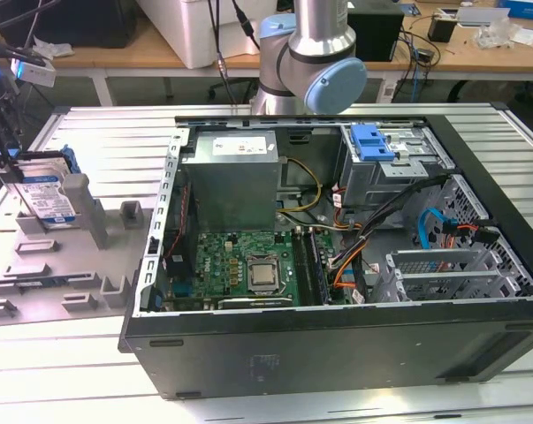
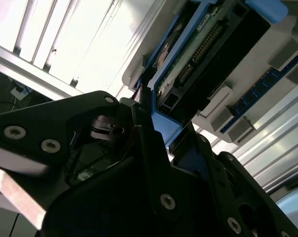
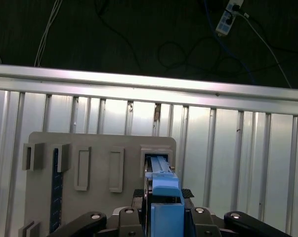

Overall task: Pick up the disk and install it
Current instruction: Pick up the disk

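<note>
the disk [image 1: 47, 196] stands on edge in the grey holder [image 1: 107, 234]. the gripper [image 3: 164, 197] pinches its blue carrier edge, one finger each side.

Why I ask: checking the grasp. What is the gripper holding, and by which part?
The gripper holds the disk by the exposed end of its blue carrier; the disk stands in the grey holder.
</note>
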Controlling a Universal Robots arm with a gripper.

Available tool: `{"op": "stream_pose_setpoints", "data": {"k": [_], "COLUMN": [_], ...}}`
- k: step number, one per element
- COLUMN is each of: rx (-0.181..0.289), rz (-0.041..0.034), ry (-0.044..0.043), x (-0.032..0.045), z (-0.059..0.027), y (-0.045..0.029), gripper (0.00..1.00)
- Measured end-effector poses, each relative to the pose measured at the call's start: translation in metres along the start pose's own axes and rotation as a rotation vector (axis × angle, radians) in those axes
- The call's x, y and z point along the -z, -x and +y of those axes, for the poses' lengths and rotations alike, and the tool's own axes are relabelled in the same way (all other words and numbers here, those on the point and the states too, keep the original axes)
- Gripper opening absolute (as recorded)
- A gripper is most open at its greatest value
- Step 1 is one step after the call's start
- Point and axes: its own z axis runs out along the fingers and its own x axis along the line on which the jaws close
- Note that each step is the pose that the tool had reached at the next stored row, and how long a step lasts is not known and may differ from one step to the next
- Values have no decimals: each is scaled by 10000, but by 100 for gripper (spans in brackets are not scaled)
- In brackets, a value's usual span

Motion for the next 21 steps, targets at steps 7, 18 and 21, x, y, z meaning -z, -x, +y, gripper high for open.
{"op": "stream_pose_setpoints", "data": {"k": [7, 18, 21], "rx": [-1, -1, -2], "rz": [14, 37, 42], "ry": [2, 3, 3], "x": [0, 0, 0], "z": [0, 0, 0], "y": [0, 0, 0], "gripper": [38, 45, 51]}}
